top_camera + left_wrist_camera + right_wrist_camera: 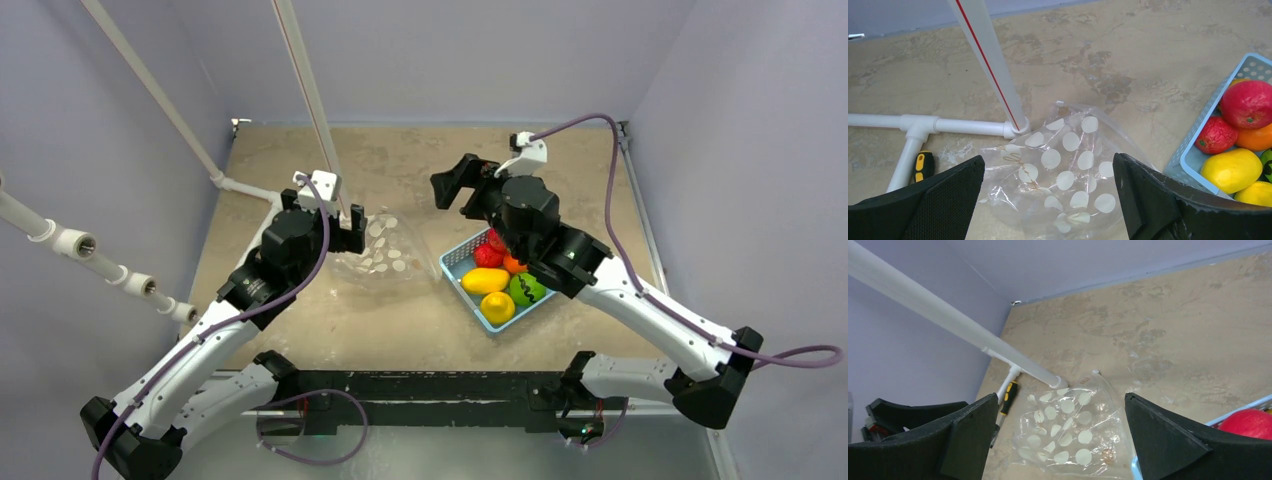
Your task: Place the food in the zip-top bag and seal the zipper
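Observation:
The zip-top bag (385,250) lies flat and crumpled on the table, clear with white dots. It also shows in the left wrist view (1068,170) and the right wrist view (1073,435). I cannot make out its zipper strip. The food is in a light-blue basket (452,266) right of the bag: two red fruits (488,255), an orange one (514,265), two yellow ones (485,281) and a green one (527,289). My left gripper (350,238) (1048,165) is open and empty above the bag's left side. My right gripper (460,190) (1061,397) is open and empty, raised behind the basket.
A white pipe frame (310,100) stands on the table just behind the bag, its foot (1018,125) touching the bag's far edge. A yellow-and-black screwdriver (922,166) lies left of the bag by a pipe joint. Purple walls close in on three sides.

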Robot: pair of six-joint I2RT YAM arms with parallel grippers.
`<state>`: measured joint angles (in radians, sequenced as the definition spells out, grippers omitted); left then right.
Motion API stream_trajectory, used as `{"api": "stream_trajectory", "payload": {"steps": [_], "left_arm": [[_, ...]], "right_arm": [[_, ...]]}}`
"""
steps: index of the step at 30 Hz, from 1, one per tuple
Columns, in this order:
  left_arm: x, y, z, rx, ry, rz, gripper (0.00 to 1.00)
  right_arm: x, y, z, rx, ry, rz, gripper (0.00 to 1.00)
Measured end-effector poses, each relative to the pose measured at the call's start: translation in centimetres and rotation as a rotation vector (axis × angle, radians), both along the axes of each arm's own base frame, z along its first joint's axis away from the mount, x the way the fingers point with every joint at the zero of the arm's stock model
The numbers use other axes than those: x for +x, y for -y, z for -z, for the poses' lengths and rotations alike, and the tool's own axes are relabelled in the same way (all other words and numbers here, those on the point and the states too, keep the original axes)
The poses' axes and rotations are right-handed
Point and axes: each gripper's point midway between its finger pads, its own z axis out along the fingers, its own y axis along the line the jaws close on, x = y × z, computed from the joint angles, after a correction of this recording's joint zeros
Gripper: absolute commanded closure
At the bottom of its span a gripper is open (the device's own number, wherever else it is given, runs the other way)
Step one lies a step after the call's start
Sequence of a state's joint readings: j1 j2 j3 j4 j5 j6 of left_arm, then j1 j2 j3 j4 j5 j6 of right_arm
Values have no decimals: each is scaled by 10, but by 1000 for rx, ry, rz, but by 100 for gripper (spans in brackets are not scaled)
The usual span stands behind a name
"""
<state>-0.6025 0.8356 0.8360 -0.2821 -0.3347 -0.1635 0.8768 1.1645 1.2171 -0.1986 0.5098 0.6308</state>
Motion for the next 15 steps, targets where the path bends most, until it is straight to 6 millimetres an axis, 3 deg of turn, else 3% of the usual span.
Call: {"api": "stream_trajectory", "payload": {"steps": [5, 15], "left_arm": [[0, -1, 0, 2, 1, -8, 1], [0, -4, -2, 0, 8, -17, 1]], "right_arm": [[-7, 8, -5, 29, -10, 9, 1], [-10, 6, 49, -71, -150, 6, 1]]}}
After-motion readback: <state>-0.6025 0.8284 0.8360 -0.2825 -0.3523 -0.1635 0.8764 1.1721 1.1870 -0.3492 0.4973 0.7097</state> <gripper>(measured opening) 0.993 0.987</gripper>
